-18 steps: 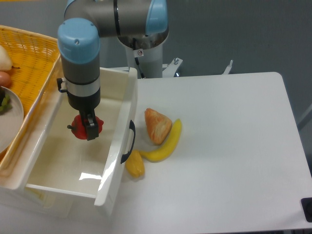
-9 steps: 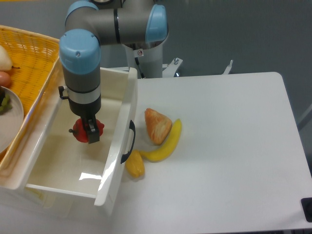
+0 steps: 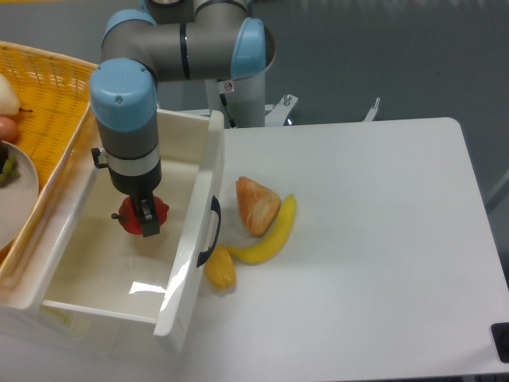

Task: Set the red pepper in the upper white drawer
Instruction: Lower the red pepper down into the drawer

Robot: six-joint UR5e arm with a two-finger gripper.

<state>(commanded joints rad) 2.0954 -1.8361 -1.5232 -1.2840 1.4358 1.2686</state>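
The gripper point(image 3: 146, 216) reaches down inside the upper white drawer point(image 3: 191, 231), its fingers pinching the red pepper point(image 3: 141, 216); the pepper sits within the drawer's walls, toward the far left of the desk point(image 3: 374, 239), though whether it touches the drawer floor cannot be told; so the carrying looks done, and what is left, by my judgement, is letting go and lifting clear; the yellow pepper point(image 3: 220, 269), banana point(image 3: 270, 236) and pastry point(image 3: 256, 204) lie on the desk just right of the drawer front.
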